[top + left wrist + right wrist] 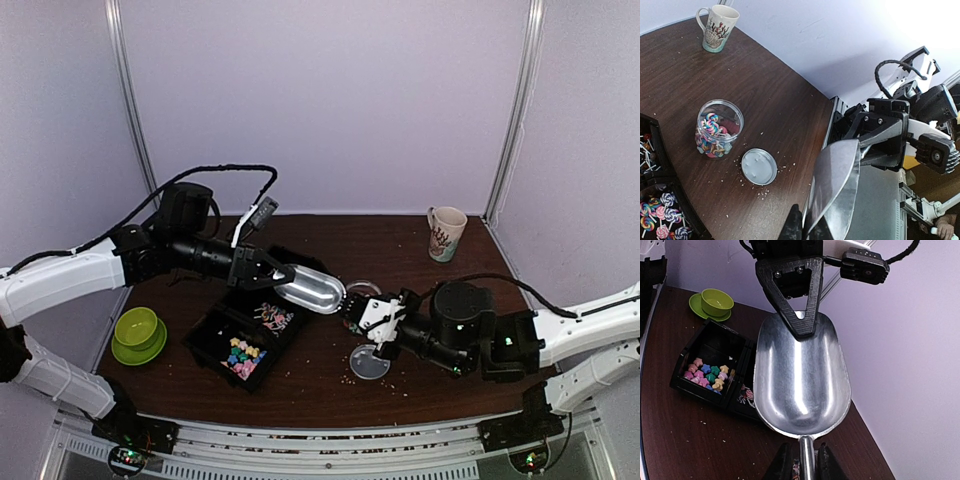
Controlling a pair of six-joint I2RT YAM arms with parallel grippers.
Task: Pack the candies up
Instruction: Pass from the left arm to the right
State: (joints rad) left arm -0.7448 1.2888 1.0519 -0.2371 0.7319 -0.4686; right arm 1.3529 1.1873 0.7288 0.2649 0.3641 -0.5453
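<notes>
Closing on the thin handle of the scoop [800, 375] at the bottom edge of the right wrist view, with the right gripper [803, 462] not yet snug against both sides of it. Clamping the scoop's far rim at the top of that view with the left gripper [802, 329], jaws together on the metal.

Spotting the candies [705, 374] as pastel stars in one compartment of the black tray [695, 391], left of the scoop. Finding more as swirled lollipops [662, 217] at the lower left of the left wrist view, and more filling the bottom of the open clear jar [718, 129] left of centre.

Showing the round lid [759, 166] lying flat just beside the jar, toward the lower right. Showing the mug [717, 27] standing upright at the upper left. Showing the green cup [716, 301] sitting on its saucer [697, 307] beyond the tray, upper left of the right wrist view.
</notes>
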